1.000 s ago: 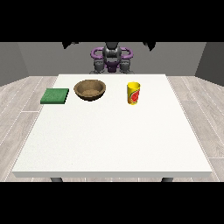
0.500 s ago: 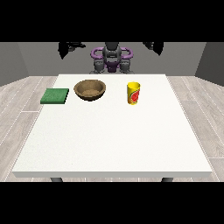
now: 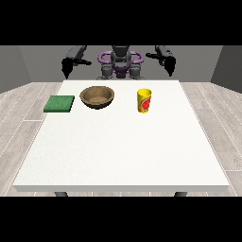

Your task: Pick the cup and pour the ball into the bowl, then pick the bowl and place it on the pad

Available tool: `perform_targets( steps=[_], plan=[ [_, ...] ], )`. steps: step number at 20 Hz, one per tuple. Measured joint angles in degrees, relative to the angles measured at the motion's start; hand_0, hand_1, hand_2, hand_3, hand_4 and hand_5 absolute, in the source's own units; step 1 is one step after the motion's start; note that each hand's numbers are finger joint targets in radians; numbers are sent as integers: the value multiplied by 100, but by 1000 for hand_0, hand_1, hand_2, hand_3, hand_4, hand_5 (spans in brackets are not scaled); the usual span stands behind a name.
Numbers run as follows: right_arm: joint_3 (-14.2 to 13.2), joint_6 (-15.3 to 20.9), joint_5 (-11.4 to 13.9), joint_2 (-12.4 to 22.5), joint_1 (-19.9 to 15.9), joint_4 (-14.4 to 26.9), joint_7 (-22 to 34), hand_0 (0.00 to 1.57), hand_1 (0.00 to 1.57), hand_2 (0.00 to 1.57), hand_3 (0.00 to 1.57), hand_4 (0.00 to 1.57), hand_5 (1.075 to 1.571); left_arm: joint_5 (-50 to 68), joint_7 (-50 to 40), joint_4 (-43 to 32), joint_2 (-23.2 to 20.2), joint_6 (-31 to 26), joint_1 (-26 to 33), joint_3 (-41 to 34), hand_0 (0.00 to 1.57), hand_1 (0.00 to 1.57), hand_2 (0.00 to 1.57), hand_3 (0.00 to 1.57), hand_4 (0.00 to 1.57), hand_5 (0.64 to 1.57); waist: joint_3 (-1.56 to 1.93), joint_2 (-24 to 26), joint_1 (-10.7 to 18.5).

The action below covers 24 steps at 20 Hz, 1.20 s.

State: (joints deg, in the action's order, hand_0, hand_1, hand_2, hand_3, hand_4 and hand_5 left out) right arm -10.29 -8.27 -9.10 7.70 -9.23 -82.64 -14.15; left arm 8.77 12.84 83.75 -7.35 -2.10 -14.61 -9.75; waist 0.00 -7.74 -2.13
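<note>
cup (image 3: 144, 100) upright right of bowl (image 3: 97, 97), pad (image 3: 59, 103) far left | both hands (image 3: 67, 65) (image 3: 168, 63) raised, holding nothing, finger state unclear | risk: sideways approach tips cup, ball rolls out

Green pad (image 3: 59, 103), wooden bowl (image 3: 97, 97) and yellow cup (image 3: 144, 100) stand apart on the table (image 3: 123, 151)

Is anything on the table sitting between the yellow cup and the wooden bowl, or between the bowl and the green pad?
Nothing visible. Bare table separates the cup from the bowl, and the bowl from the pad beside it.
</note>
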Motion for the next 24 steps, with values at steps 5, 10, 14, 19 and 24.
perform_targets(
  steps=[5,10,14,19,24],
  plan=[
    [-71,-33,-9,70,-414,307,-251,0,0,0,0,0,1568,-69,744,-876,-20,-36,-321,-159,0,0,0,0,0,1368,-1,-417,-64],
    [-20,0,47,94,-836,572,-264,0,0,0,0,0,1570,-319,1276,-1719,120,265,-840,-140,0,0,0,0,0,1382,-2,-624,-187],
    [-49,37,25,127,-1210,735,-296,0,0,0,0,0,1570,-359,1635,-2329,142,392,-1268,-221,0,0,0,0,0,1404,-2,-816,-245],
    [-127,-116,-79,295,-1382,888,-300,0,0,0,0,0,1570,-402,2096,-3066,37,495,-1523,-378,0,0,0,0,0,1341,-1,-949,-384],
    [-227,-311,-266,531,-1588,736,-168,0,0,0,0,0,1569,-401,2570,-3740,-131,667,-1913,-620,0,0,0,0,0,1326,-4,-1230,-659]
  ],
)
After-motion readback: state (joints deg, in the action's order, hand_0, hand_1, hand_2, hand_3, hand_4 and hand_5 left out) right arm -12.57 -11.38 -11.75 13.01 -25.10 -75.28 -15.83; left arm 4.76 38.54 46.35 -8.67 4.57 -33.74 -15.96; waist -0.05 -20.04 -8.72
